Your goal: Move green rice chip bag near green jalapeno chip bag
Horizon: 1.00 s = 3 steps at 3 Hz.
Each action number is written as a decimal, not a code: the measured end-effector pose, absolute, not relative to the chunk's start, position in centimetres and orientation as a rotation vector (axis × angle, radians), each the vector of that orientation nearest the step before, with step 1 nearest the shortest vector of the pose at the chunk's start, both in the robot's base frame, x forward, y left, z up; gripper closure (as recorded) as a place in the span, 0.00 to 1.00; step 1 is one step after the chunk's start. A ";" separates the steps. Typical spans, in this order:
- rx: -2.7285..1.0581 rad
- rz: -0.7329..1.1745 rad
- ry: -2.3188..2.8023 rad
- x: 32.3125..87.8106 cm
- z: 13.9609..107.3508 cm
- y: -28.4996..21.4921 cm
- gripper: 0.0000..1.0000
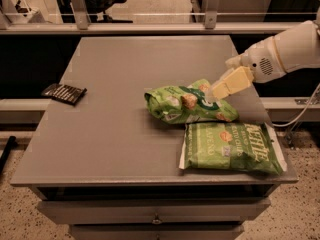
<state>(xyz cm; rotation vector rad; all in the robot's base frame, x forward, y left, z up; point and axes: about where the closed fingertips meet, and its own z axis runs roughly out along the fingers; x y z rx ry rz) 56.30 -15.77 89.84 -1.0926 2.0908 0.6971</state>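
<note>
Step in hand: placement judged all but done, the small puffy light-green rice chip bag (pixel 186 104) being laid right of centre on the grey bench (pixel 125 69), its lower edge touching the top edge of the larger flat green jalapeno chip bag (pixel 231 149) at the front right. Next move called for: any grip to be let go and the hand lifted clear without either bag being dragged. Pose: white arm (pixel 287 51) reached in from the right and sloped down leftward, cream hand (pixel 217 90) set against the rice bag's upper right end; whether it is closed on the bag cannot be told.
</note>
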 end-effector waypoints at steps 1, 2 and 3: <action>-1.093 0.659 2.033 56.3 91.7 -18.7 0.00; -1.087 0.516 1.910 56.6 95.7 -22.9 0.00; -1.104 0.508 1.898 56.7 95.8 -22.7 0.00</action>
